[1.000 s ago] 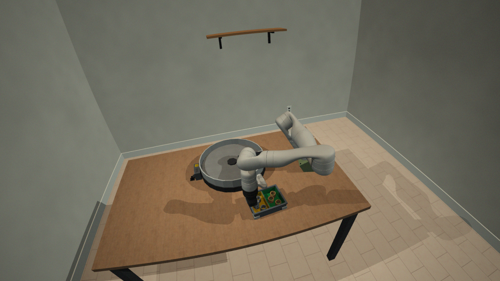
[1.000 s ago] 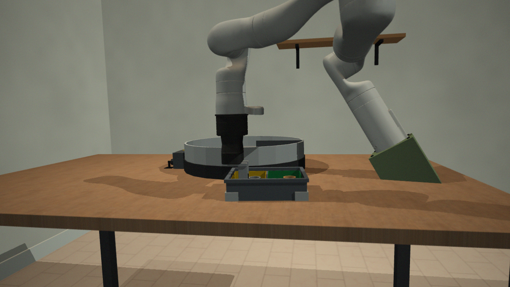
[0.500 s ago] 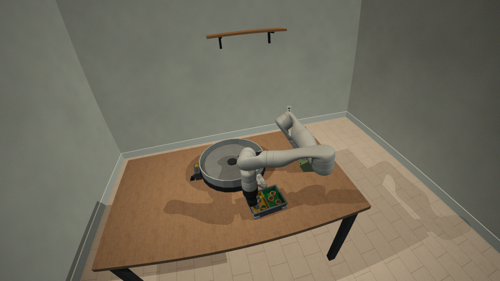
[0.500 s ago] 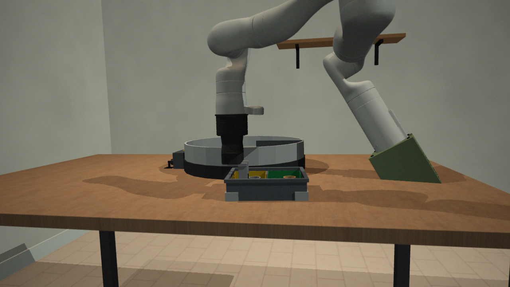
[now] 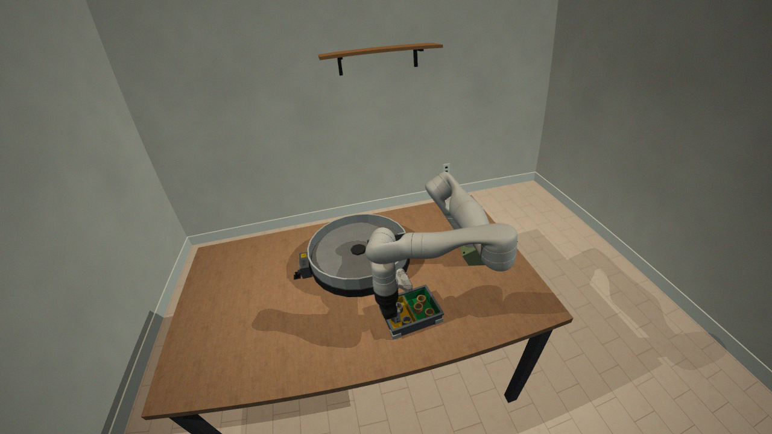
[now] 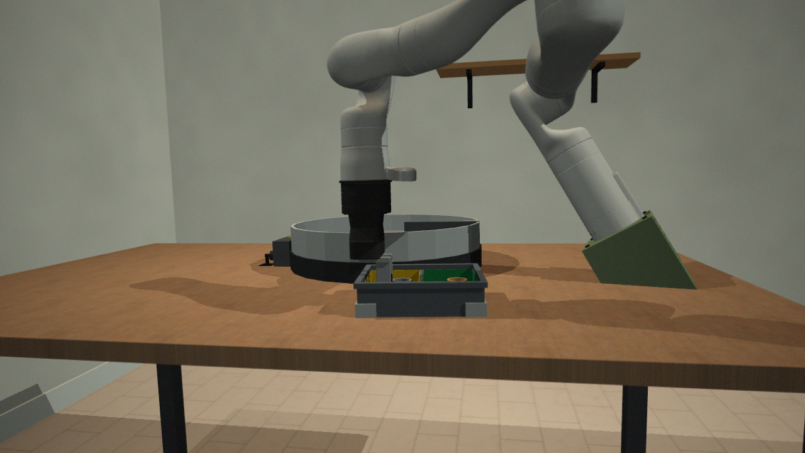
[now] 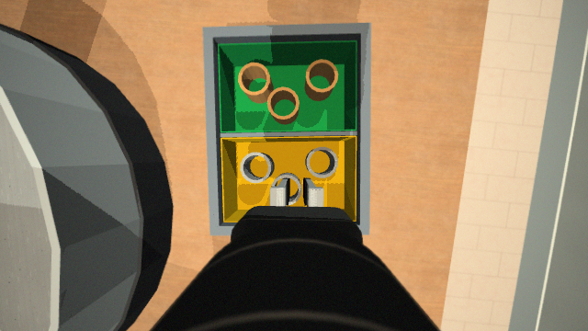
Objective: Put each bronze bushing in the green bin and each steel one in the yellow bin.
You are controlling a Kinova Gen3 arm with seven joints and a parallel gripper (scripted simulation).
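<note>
My gripper (image 7: 296, 187) reaches down into the yellow bin (image 7: 288, 156), also seen in the top and exterior views (image 5: 396, 313) (image 6: 385, 269). Its fingers (image 7: 288, 184) stand a little apart, one inside and one outside the wall of a steel bushing that rests in the bin. The wall sits loosely between them. Two more steel bushings (image 7: 256, 167) (image 7: 322, 162) stand in the yellow bin. Three bronze bushings (image 7: 254, 79) (image 7: 322, 75) (image 7: 283, 103) stand in the green bin (image 7: 294, 69). I see no bushing on the visible part of the turntable (image 5: 356, 252).
Both bins share one grey tray (image 6: 420, 292) just in front of the turntable's raised rim (image 6: 388, 236). The arm's green base block (image 6: 638, 253) sits at the table's right. A small dark motor box (image 5: 302, 264) is at the turntable's left.
</note>
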